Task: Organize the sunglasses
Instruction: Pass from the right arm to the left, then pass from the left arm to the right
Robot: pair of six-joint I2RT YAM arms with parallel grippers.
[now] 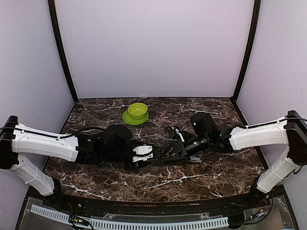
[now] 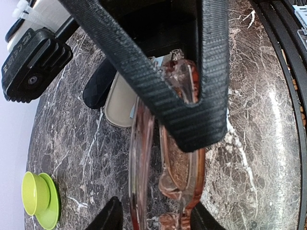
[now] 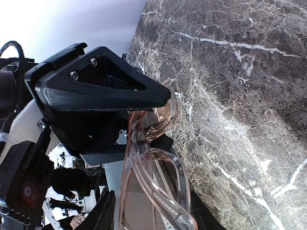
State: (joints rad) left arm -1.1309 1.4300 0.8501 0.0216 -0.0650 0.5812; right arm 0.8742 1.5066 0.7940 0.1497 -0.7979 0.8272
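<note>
Roughly at the middle of the marble table (image 1: 216,177), the two arms meet tip to tip over the reddish translucent sunglasses (image 3: 148,187). The right gripper (image 1: 169,149) pinches the frame. The left gripper (image 1: 154,154) brackets it, but I cannot tell whether it is clamped. The sunglasses look light, glossy and probably slick and easily scratched, so take them by the frame or bridge, not the lenses. Raised lettering on a black housing (image 2: 21,64) is unreadable.

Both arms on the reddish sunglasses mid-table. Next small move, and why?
Likely close the left pincer fully on the sunglasses before the right pincer releases. The pair lies between both pincers' fingers, the right one looks clamped, and the left's grip isn't clearly firm yet.
</note>
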